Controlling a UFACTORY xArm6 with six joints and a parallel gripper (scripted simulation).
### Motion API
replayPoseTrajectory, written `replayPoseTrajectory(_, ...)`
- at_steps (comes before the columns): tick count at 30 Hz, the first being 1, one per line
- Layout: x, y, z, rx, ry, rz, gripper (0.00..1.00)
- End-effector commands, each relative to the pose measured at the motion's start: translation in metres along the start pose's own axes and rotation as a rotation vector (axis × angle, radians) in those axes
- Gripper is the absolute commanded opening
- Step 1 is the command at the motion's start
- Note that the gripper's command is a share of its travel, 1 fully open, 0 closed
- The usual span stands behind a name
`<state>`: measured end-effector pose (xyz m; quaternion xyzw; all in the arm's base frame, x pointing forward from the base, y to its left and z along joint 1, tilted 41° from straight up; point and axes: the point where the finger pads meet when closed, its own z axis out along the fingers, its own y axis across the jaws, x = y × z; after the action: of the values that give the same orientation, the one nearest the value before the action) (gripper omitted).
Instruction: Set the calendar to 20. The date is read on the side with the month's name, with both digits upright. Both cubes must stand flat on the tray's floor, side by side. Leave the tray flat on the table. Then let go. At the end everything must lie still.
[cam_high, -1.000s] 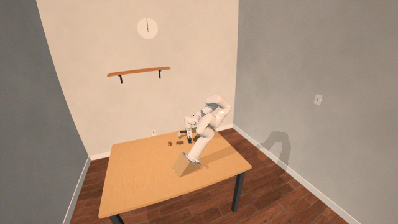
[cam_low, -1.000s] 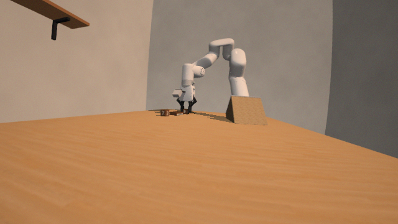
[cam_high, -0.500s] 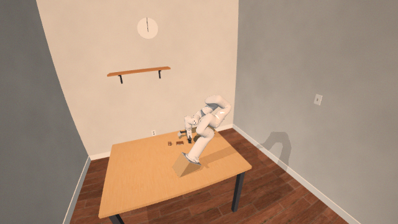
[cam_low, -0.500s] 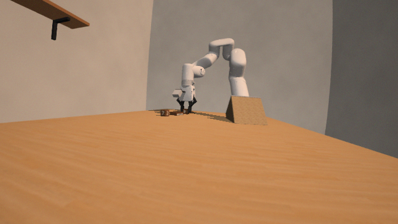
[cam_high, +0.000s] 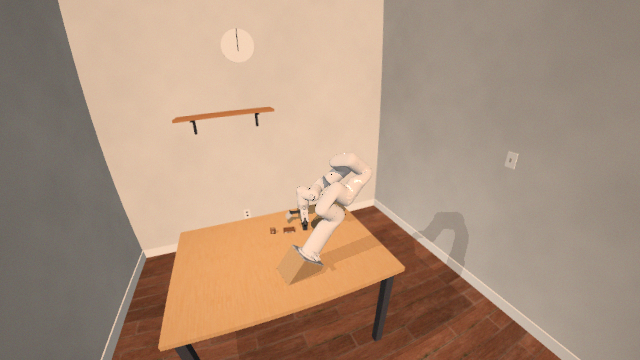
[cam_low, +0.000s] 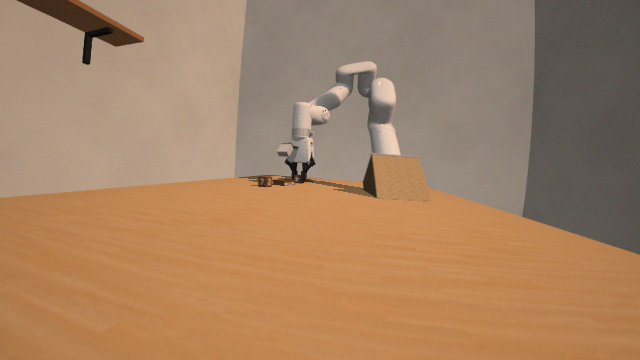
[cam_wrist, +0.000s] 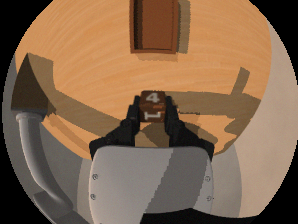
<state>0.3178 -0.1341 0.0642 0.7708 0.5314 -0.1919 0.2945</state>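
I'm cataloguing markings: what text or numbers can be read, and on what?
"4": top of the cube between the fingertips.
"1", sideways: that cube's adjoining face.
Too blurred to read: marks on the other cube.
No month name is readable on the tray.
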Motion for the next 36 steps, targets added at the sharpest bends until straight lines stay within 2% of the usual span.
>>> replayPoseTrajectory(1, 0.0002, 0.0009, -0.0006, -0.002, 0.001, 0.001, 0.29)
replayPoseTrajectory(32, 0.0002, 0.0009, -0.0007, -0.002, 0.001, 0.001, 0.29)
replayPoseTrajectory(36, 0.0002, 0.0009, -0.006, -0.002, 0.001, 0.001, 0.29)
